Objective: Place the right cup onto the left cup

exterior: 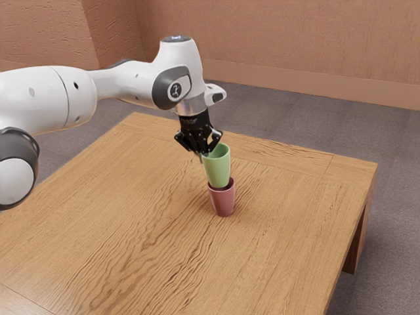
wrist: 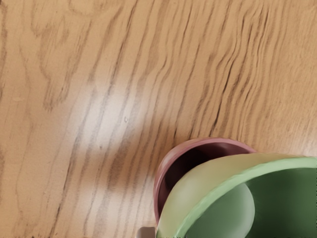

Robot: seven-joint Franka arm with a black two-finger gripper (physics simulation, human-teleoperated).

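In the exterior view my gripper (exterior: 205, 153) is at the green cup's rim, shut on the cup's wall. The green cup (exterior: 217, 169) leans slightly, its lower end at the mouth of the pink cup (exterior: 224, 201), which stands on the table. How deep the green base sits is hidden. From the wrist view, the green cup (wrist: 213, 181) overlaps the pink cup (wrist: 166, 173), whose dark opening shows along one side. A small grey fingertip (wrist: 146, 232) lies beside the green cup's outer wall.
The wooden table (exterior: 131, 223) extends around both cups, with its far edge behind the gripper and its right edge toward the exterior view's right. The arm reaches over the table from the exterior view's left.
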